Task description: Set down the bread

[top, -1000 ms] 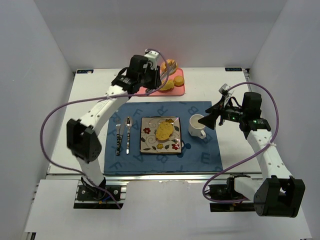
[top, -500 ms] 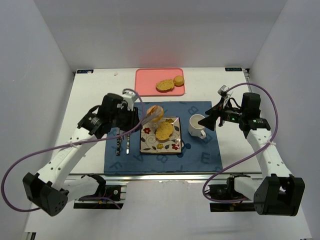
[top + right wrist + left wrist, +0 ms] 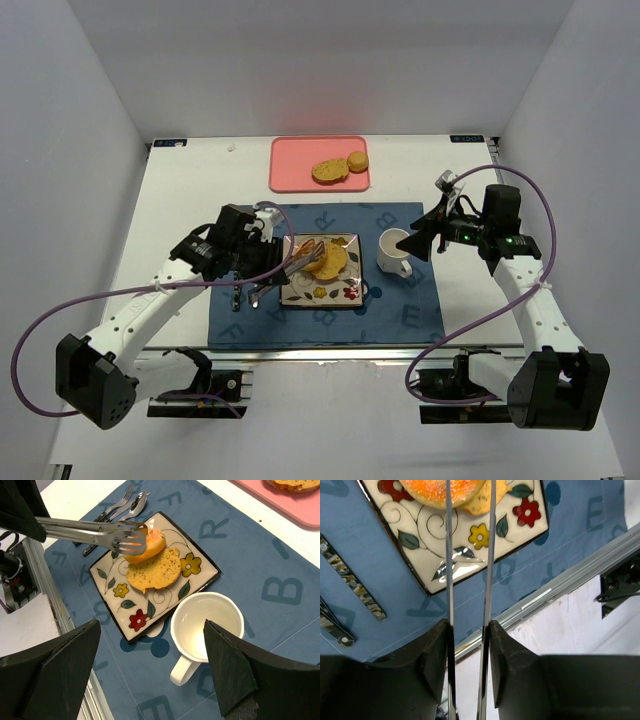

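From above, the left tool [image 3: 270, 255] reaches in from nine o'clock of the plate [image 3: 345, 285], clamped on a pair of tongs [image 3: 298, 258]. The tong tips sit around the bread [image 3: 316, 249] at the plate's eleven o'clock corner, just beside a flat slice [image 3: 333, 263]. The plate lies on a blue mat [image 3: 400, 310], with a white mug [image 3: 395, 250] at its three o'clock. The right tool [image 3: 425, 240] hangs at three o'clock of the mug, its jaws wide with nothing in them. A pink tray [image 3: 295, 165] sits on the counter [image 3: 180, 200] at twelve o'clock of the mat and carries two more pieces [image 3: 330, 170].

In the left wrist view, the left tool [image 3: 468, 630] presses on both arms of the tongs [image 3: 449, 570], which run up to twelve o'clock with a narrow gap between them. There they flank the orange bread [image 3: 437, 490] over the plate [image 3: 470, 555]. Cutlery [image 3: 350, 580] lies on the mat [image 3: 370, 545] at nine o'clock.

In the right wrist view, the right tool [image 3: 151, 630] stands wide apart above the mug [image 3: 207, 625], gripping nothing. The tongs [image 3: 85, 530] come in from nine o'clock and their slotted tips clasp the bread [image 3: 150, 542], tilted against the flat slice [image 3: 155, 570] on the plate [image 3: 195, 577]. Whether the bread already bears on the plate I cannot tell.
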Controlling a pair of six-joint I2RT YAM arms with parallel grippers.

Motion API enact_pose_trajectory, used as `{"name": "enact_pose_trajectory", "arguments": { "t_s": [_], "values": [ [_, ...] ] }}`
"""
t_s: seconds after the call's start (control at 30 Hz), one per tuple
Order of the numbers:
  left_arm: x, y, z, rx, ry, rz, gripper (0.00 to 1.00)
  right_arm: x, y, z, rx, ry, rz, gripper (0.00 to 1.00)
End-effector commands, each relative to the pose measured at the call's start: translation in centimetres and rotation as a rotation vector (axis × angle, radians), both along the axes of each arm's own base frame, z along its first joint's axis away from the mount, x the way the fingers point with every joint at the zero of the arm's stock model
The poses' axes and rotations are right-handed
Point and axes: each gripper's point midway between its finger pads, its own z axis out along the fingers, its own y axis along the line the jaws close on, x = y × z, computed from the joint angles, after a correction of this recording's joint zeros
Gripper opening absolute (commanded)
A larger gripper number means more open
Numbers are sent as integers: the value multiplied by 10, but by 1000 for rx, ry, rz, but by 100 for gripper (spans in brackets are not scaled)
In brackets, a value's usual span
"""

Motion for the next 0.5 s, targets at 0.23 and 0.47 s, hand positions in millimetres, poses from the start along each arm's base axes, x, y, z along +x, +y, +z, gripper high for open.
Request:
{"name": "enact_pose_trajectory", "arguments": {
  "t_s": [0.23,0.47],
  "values": [
    [19,-4,63,-78,-189,21,55,-2,0,16,-2,-60,18,88],
    [28,15,78,-38,-249,120,37,-1,1,15,2,-57,25,88]
  ]
}}
